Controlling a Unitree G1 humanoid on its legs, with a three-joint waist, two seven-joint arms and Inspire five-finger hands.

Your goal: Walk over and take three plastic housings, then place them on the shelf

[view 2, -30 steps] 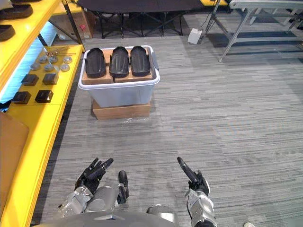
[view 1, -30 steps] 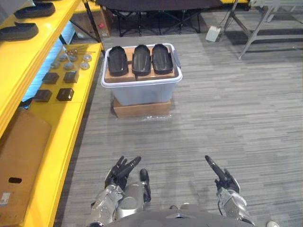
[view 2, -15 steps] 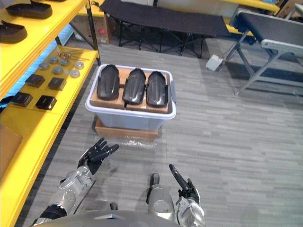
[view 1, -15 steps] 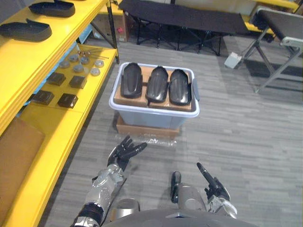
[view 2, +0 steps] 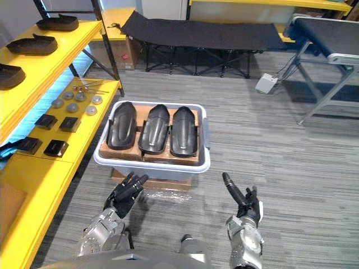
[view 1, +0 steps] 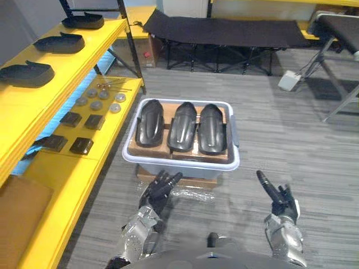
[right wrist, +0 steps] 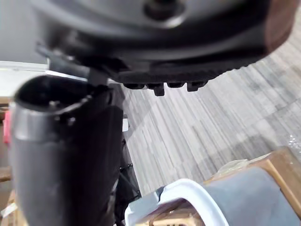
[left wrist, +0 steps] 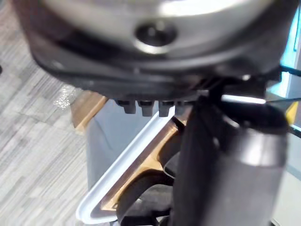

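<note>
Plastic housings (view 1: 183, 134): three, black, side by side in the grey bin (view 1: 179, 166), none taken.
Change: robot stands nearer the bin than a second ago; the walk looks nearly done.
Left hand (view 1: 160, 188): straight-fingered, empty, just short of the bin.
Right hand (view 1: 277, 196): straight-fingered, empty.

Two silver-grey forearms (view 1: 136, 240) reach forward from the lower edge of the head views, side by side and well apart. The dark left hand (view 1: 159, 189) has its back turned up, fingers straight and slightly fanned, pointing ahead and a little rightward. The dark right hand (view 1: 279, 197) is turned on edge, fingers straight and pointing ahead, the thumb wide apart from them, pointing ahead and leftward.
</note>
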